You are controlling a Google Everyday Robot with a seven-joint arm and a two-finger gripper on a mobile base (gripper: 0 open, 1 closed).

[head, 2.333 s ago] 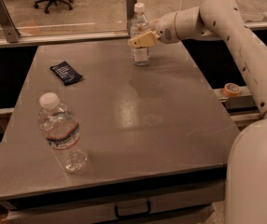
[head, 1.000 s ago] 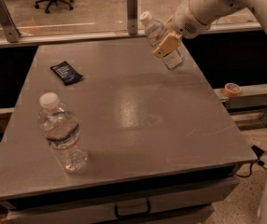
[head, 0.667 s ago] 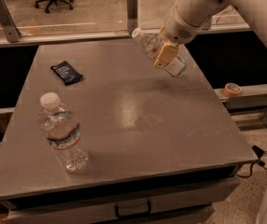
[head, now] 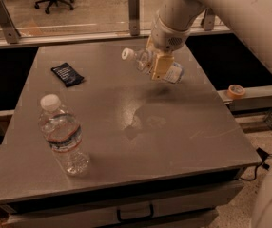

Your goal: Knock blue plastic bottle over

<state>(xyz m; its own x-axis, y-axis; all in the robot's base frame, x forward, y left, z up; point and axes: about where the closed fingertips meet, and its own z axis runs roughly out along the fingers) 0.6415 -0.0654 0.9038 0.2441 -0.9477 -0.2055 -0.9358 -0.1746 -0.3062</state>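
Note:
The blue plastic bottle (head: 173, 73) is slim and clear with a white cap pointing left. It lies almost horizontal in the air above the far middle of the grey table (head: 183, 141), with its shadow on the surface below. My gripper (head: 160, 66) reaches down from the upper right. Its tan fingers (head: 160, 65) are shut around the bottle's middle and hide part of the body.
A wider ribbed clear bottle with a red-and-blue band (head: 63, 137) stands upright at the front left. A black packet (head: 67, 74) lies at the far left. A tape roll (head: 235, 90) sits on the ledge to the right. A rail with posts (head: 133, 6) runs behind the table.
The bottle stood upright at the table's back with the gripper at it. It is now off the surface, tipped cap-left to near horizontal, and carried toward the table's middle.

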